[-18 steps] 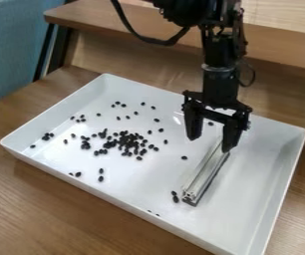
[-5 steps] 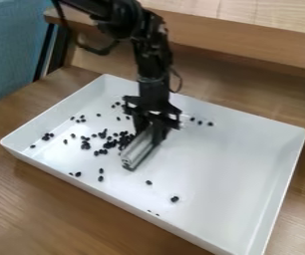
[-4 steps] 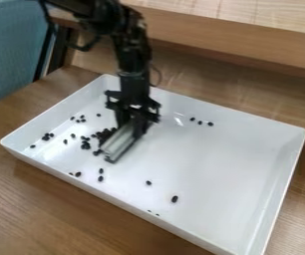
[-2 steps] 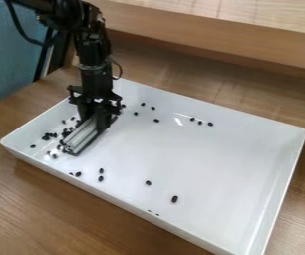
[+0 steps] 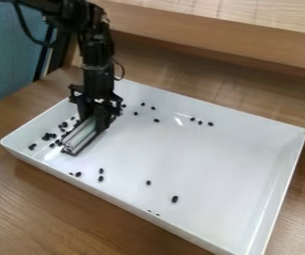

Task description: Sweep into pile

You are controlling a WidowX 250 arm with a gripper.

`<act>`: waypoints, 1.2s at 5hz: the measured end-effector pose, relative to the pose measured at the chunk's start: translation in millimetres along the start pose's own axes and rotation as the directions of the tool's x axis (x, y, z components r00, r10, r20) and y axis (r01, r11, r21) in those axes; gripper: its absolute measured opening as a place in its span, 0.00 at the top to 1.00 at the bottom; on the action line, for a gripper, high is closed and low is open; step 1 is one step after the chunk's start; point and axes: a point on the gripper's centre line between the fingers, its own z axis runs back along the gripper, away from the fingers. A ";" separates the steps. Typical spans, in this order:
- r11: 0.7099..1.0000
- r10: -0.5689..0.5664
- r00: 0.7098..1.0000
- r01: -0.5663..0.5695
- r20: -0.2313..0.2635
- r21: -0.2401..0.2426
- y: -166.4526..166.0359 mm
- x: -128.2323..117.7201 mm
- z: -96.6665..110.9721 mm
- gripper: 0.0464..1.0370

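Gripping the metal bar [image 5: 80,138] near its far end, the hand [image 5: 92,120] presents its long side to the dark beans [image 5: 49,136] at camera-view left, presumably as a sweeping blade. Stray beans [image 5: 174,199] lie outside its likely path. The tray [image 5: 202,154] wall limits leftward travel; a wooden ledge [image 5: 248,47] stands behind.

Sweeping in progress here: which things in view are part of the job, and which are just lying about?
Job:
- end effector
- metal bar
- black beans
- white tray

Just there:
- wooden table
- wooden ledge
- blue panel
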 end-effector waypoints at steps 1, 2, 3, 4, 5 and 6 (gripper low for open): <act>0.999 -0.017 1.000 0.017 -0.001 -0.047 -24.3 6.8 -0.6 0.26; 0.994 -0.053 0.999 0.054 0.010 -0.092 -41.4 6.3 2.6 0.04; 0.992 -0.054 0.998 0.056 0.024 -0.111 -50.5 2.5 17.0 0.04; 0.991 -0.058 0.995 0.067 0.075 -0.119 -53.3 1.6 44.1 0.04; 0.991 -0.065 0.993 0.075 0.096 -0.113 -55.8 -2.4 64.3 0.04; 0.984 -0.131 0.982 0.145 0.135 -0.100 -77.8 -1.9 84.5 0.04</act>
